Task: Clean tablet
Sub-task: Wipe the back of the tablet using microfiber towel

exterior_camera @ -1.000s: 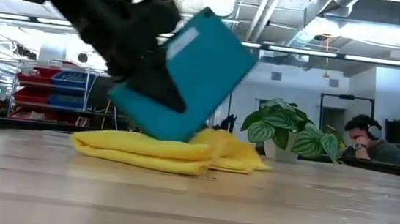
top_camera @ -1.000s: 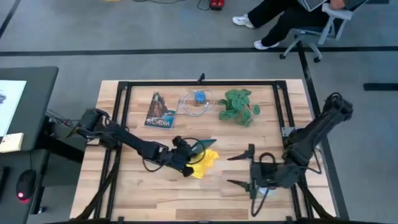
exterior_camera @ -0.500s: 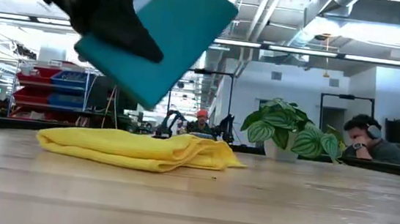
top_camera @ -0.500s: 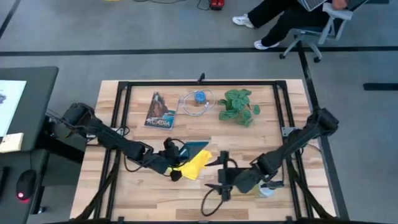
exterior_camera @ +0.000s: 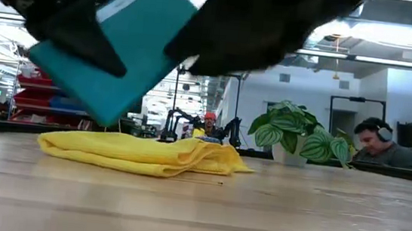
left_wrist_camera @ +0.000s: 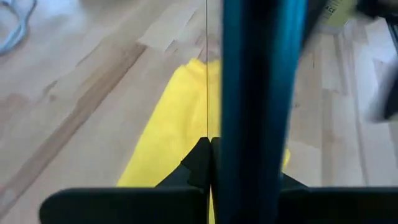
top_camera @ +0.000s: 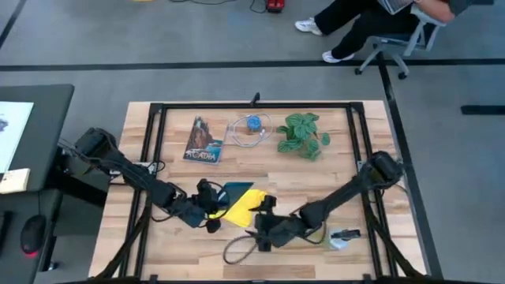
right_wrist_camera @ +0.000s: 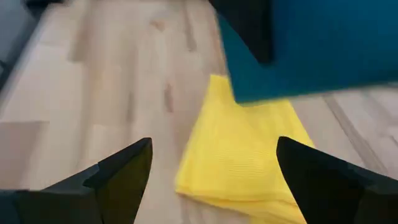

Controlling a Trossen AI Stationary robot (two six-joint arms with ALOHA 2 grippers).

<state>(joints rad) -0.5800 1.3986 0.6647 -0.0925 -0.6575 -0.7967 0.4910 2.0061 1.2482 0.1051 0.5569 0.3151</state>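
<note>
High view: left gripper [top_camera: 207,210] has lifted tablet [top_camera: 234,192] off cloth [top_camera: 246,207], pinched by its edge; right gripper [top_camera: 261,225], jaws spread, has moved in by cloth. Wipe prob. next.

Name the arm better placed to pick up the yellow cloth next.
Right. The right gripper has its jaws open and hovers over the yellow cloth, while the left gripper is shut on the tablet, held in the air.

Counted on the counter [top_camera: 347,150]: one tablet [top_camera: 233,192], held in the left end effector [top_camera: 210,207]; one yellow cloth [top_camera: 247,207] just beside the right end effector [top_camera: 263,223]; one booklet [top_camera: 203,140]; one potted plant [top_camera: 302,134]; one coiled cable [top_camera: 249,129].
</note>
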